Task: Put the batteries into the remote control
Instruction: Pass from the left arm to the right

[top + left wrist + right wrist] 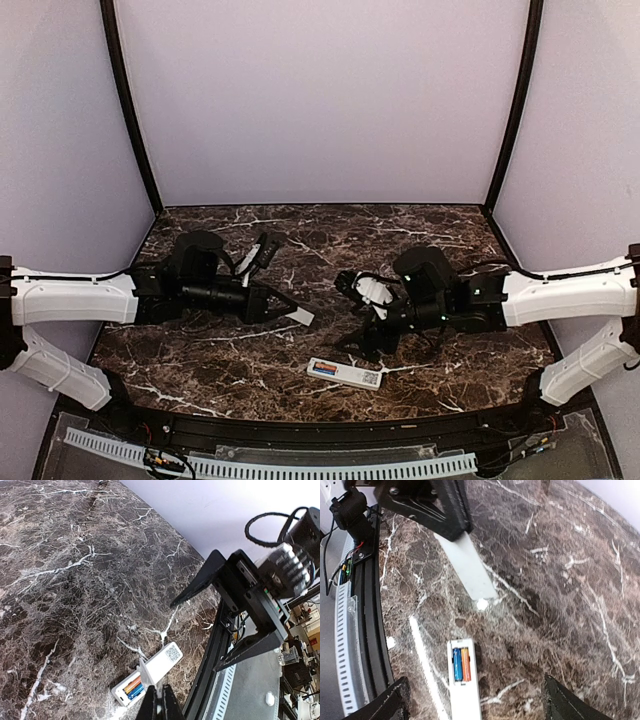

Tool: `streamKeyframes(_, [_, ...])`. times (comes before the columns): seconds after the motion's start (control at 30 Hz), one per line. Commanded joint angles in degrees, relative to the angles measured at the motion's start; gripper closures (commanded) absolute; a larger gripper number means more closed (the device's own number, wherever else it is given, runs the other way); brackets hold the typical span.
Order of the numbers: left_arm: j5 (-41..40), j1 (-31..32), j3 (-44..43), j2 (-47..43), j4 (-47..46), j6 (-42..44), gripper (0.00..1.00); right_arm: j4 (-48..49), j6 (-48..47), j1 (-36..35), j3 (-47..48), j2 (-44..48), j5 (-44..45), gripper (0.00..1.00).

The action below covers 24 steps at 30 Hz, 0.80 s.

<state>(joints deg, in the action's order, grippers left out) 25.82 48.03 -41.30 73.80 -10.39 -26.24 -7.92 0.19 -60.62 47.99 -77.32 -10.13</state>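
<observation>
Though near the table's [200,370] front edge — remote control [345,373], batteries [461,664] inside

Bare marble table [200,350] surrounds remote control [345,373]; cover piece [300,316] nearby.

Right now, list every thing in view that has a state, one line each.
remote control: flat on the table, back up, battery bay open.
batteries: orange and blue, seated side by side in the bay.
cover: off the remote, held above the table.
left gripper: jaws shut on the cover.
right gripper: jaws open, empty, over the remote.
</observation>
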Motion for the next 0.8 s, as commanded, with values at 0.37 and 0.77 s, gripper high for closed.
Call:
streamKeyframes(0.37, [4.5,-1.2,1.2,-2.7,-8.8,-5.6,1.0,38.4,-18.2,-3.5,3.0,-15.6,8.1,0.16])
streamKeyframes(0.77, [4.1,-1.2,1.9,-3.7,-10.1,-6.3,1.0,34.7,-17.9,-5.8,1.5,-14.2,12.2,0.6])
